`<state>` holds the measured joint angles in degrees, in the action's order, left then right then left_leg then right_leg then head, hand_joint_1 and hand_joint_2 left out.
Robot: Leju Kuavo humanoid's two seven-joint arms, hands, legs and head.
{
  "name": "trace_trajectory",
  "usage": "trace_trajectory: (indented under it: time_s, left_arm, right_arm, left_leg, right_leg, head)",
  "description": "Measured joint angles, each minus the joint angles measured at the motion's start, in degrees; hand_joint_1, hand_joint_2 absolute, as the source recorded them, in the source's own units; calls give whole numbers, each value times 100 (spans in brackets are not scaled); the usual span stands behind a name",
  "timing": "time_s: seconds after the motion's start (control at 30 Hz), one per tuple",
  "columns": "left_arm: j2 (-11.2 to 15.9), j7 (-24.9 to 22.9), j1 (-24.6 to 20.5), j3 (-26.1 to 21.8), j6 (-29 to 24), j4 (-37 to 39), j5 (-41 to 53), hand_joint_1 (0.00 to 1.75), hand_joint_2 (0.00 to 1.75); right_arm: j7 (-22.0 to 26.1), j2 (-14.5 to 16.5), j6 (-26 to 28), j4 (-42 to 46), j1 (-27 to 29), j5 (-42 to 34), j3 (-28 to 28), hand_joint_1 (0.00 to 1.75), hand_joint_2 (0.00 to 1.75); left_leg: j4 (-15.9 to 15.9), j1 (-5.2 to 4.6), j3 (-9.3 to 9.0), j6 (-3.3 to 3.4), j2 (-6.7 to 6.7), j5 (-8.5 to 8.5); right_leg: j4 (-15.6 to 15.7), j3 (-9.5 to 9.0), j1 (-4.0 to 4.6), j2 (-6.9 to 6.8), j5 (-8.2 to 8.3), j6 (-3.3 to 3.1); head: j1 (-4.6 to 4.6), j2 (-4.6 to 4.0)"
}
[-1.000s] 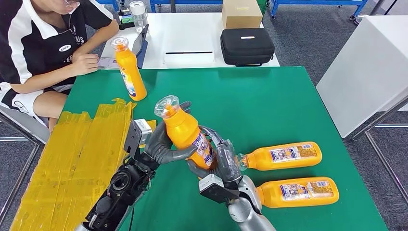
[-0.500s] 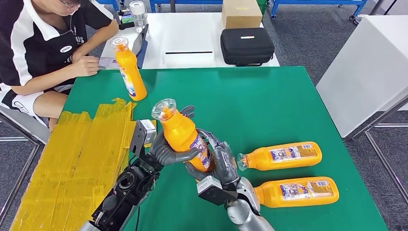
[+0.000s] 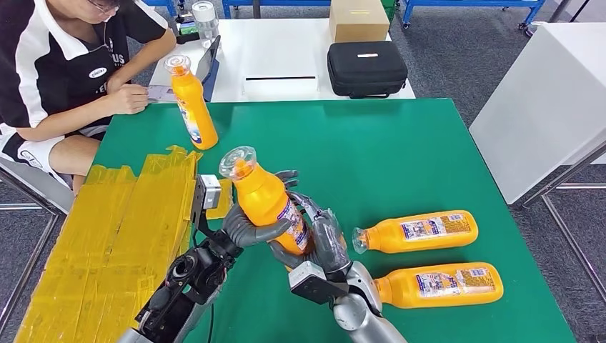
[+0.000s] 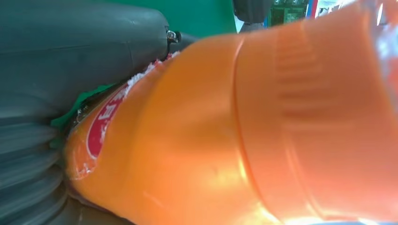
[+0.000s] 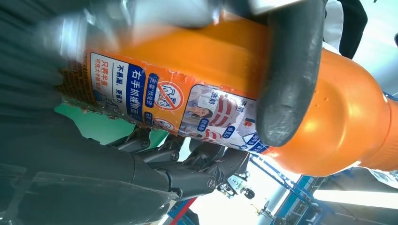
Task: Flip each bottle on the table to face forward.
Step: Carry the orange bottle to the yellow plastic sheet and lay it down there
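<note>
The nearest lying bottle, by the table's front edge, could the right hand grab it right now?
Probably not yet: the right hand and the left hand both hold the raised bottle. The lying bottle sits unblocked beside the right arm.

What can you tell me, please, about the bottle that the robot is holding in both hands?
The held bottle is orange plastic with a clear cap and a printed label on its lower body. It is lifted off the green table, tilted with the cap up and leaning left. The left hand wraps it from the left, the right hand from the right, fingers across the label.
</note>
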<state>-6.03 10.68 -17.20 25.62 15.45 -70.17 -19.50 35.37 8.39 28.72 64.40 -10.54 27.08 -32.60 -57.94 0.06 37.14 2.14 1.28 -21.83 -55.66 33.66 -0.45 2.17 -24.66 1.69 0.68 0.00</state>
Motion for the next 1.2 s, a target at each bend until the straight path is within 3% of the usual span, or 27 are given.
trace_trajectory:
  time_s: [0.57, 0.6, 0.7, 0.73, 0.97, 1.2]
  left_arm:
    - [-26, 28, 27, -72, -158, 47, -369, 175, 175]
    - [-26, 29, 31, -71, -167, 47, -386, 175, 175]
    - [-29, 35, 49, -73, -192, 47, -424, 175, 175]
    - [-33, 38, 53, -75, -203, 47, -436, 175, 175]
    - [-61, 96, 39, -150, -295, 47, -521, 175, 175]
    - [-58, 170, -42, -423, -461, 73, -690, 175, 175]
  right_arm:
    - [-108, 14, -20, -60, -61, 115, -51, 175, 175]
    - [-111, 14, -21, -60, -62, 134, -50, 149, 175]
    - [-117, 12, -8, -66, -60, 193, -48, 18, 175]
    - [-115, 11, 16, -73, -52, 220, -49, 0, 175]
    - [-83, 5, 283, -31, 57, 320, -97, 0, 175]
    - [-80, -85, 487, 554, 243, 384, -119, 0, 175]
  left_leg:
    - [0, 0, 0, 0, 0, 0]
    - [0, 0, 0, 0, 0, 0]
    - [0, 0, 0, 0, 0, 0]
    - [0, 0, 0, 0, 0, 0]
    - [0, 0, 1, 0, 0, 0]
    - [0, 1, 1, -1, 0, 0]
  right_leg:
    - [0, 1, 0, 0, 0, 0]
    - [0, 1, 0, 0, 0, 0]
    - [0, 1, 0, 0, 0, 0]
    - [0, 1, 0, 0, 0, 0]
    - [0, 2, 0, 0, 0, 0]
    - [0, 2, 0, 0, 0, 0]
  head:
    - [0, 0]
    - [0, 0]
    - [-1, 0]
    - [-1, 0]
    - [-1, 0]
    - [-1, 0]
